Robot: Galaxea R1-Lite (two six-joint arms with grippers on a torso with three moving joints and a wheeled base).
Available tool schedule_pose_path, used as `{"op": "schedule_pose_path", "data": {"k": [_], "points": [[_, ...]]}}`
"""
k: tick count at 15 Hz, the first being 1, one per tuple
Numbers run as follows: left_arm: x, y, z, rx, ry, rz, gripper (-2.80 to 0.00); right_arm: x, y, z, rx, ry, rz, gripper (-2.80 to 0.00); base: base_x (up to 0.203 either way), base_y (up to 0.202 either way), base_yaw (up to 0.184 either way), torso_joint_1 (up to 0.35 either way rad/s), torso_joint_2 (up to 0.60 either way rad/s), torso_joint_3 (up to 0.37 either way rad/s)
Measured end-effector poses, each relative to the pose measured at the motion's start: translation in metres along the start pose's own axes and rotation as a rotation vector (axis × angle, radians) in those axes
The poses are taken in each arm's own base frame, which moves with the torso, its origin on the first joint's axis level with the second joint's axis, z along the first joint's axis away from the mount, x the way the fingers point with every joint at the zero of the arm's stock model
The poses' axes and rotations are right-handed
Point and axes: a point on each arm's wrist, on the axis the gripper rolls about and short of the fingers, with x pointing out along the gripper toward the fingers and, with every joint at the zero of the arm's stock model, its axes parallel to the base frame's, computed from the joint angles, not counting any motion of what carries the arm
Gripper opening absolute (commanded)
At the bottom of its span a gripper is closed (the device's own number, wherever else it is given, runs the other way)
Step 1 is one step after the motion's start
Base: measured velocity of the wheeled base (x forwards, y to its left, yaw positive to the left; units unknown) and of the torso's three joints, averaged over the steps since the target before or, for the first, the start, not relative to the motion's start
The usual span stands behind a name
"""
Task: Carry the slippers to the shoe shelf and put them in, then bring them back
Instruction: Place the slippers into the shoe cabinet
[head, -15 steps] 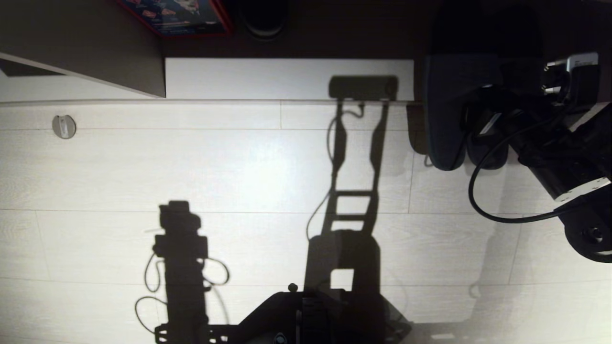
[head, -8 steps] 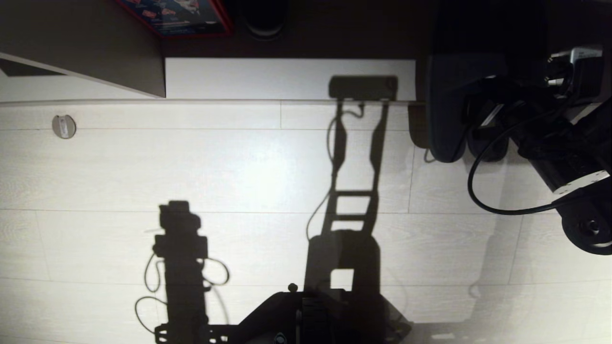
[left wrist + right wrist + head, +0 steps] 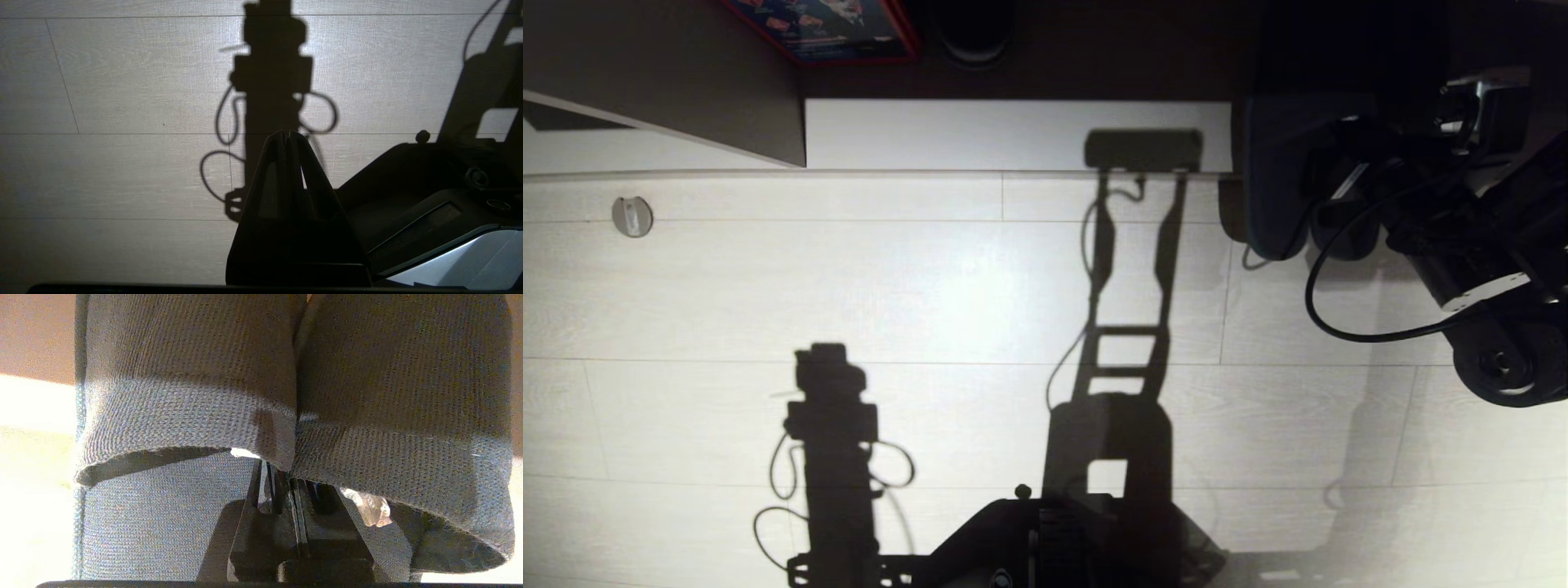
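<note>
Right gripper (image 3: 286, 473) pinches both slippers (image 3: 1278, 175) by their inner edges, at the shelf (image 3: 1013, 135) front edge, above floor. I judge insertion unfinished; return trip remains. Left gripper (image 3: 286, 136) pressed together, idle.

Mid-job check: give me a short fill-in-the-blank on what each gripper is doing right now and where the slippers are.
1. The right gripper is shut on the pair of ____.
2. The slippers hang at the ____ side of the head view.
3. The left gripper has its jaws ____ and holds nothing.
4. Under the left gripper lies a pale wood-grain ____.

Missing words: slippers; right; shut; floor
</note>
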Motion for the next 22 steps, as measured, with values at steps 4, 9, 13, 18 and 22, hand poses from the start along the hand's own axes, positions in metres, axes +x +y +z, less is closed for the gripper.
{"op": "schedule_pose_path", "data": {"k": [4, 9, 13, 18, 22], "points": [[0.000, 0.000, 0.000, -0.001, -0.001, 0.000, -2.80, 0.011, 0.000, -0.003, 0.004, -0.021, -0.010, -2.80, 0.000, 0.000, 0.000, 0.000, 0.00, 0.000], [0.000, 0.000, 0.000, 0.000, -0.001, 0.000, -2.80, 0.014, 0.000, -0.004, 0.006, -0.027, -0.012, -2.80, 0.000, 0.000, 0.000, 0.000, 0.00, 0.000], [0.000, 0.000, 0.000, 0.000, 0.000, 0.000, -2.80, 0.013, -0.001, -0.004, 0.006, -0.028, -0.014, -2.80, 0.000, 0.000, 0.000, 0.000, 0.00, 0.000], [0.000, 0.000, 0.000, 0.000, 0.000, 0.000, -2.80, 0.013, -0.001, -0.003, 0.008, -0.028, -0.014, 0.00, 0.000, 0.000, 0.000, 0.000, 0.00, 0.000], [0.000, 0.000, 0.000, 0.000, 0.000, 0.000, -2.80, 0.010, -0.001, -0.001, 0.006, -0.027, -0.013, 0.00, 0.000, 0.000, 0.000, 0.000, 0.00, 0.000]]}}
